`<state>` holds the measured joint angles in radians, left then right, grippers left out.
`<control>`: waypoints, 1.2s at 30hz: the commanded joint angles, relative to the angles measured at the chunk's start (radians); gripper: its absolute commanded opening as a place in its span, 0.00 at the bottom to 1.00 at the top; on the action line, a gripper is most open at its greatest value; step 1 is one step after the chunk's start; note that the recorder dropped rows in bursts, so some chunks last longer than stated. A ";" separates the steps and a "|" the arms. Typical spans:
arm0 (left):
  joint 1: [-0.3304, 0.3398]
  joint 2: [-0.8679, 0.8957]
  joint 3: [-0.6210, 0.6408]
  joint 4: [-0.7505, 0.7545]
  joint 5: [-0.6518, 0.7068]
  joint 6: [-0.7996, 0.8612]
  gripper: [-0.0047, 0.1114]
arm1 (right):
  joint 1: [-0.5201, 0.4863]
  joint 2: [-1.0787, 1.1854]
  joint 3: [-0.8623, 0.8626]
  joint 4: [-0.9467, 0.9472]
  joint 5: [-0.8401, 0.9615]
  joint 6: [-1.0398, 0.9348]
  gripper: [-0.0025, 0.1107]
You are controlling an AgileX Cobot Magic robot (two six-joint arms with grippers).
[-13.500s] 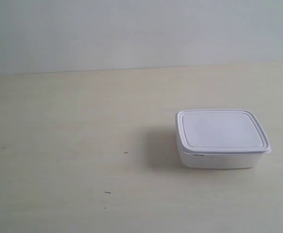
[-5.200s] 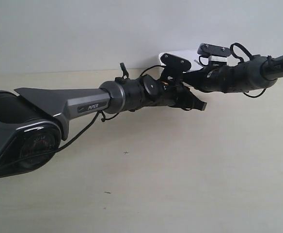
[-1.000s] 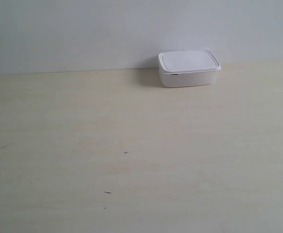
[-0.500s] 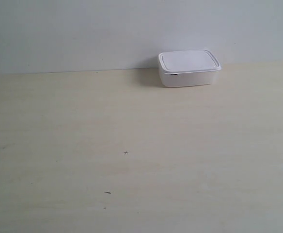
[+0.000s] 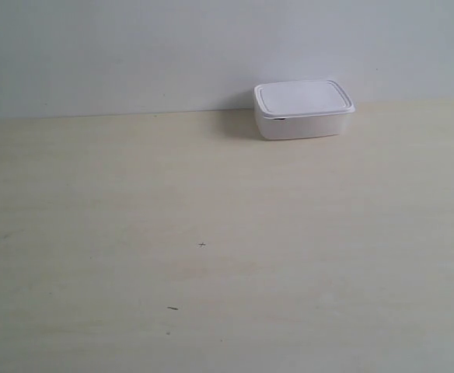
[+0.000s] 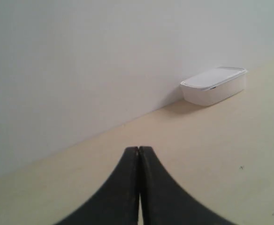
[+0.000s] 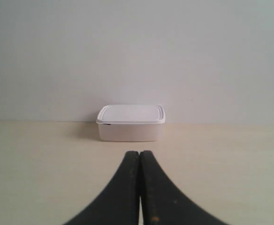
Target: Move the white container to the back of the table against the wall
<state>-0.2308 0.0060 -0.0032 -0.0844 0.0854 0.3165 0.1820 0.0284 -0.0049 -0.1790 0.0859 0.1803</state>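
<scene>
A shallow white plastic container with rounded corners and a flat rimmed lid [image 5: 303, 109] is seen at the back of the broad pale cream wooden tabletop [image 5: 211, 202], right up against the plain off-white wall [image 5: 134, 47]. In the exterior view it is placed right of centre, on the line where tabletop and wall meet. Whether its rear side actually touches the wall cannot be told, since that side is hidden behind the lid. The lid is seated flat on the body and slightly overhangs it. A small dark mark is visible under the rim near one front corner. A soft shadow is cast on the tabletop beside the container, towards the exterior view's left.

A small cross-shaped dark speck [image 5: 202, 245] and a short dark dash [image 5: 172, 308] are seen on the nearer part of the tabletop, well apart from the container.

In the left wrist view the black jaws of the left arm are pressed together with nothing between them, and the container is seen well away from them, beside the wall. In the right wrist view the black jaws of the right arm are likewise closed tip to tip on nothing. They are pointed straight at the container, which is seen front-on and well apart from them.
</scene>
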 commanded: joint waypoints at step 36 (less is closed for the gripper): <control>0.003 -0.006 0.003 0.004 0.273 -0.003 0.04 | 0.004 -0.003 0.005 -0.003 0.196 0.003 0.02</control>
<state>-0.2308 0.0060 -0.0032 -0.0827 0.3650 0.3165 0.1820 0.0284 -0.0049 -0.1790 0.2843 0.1803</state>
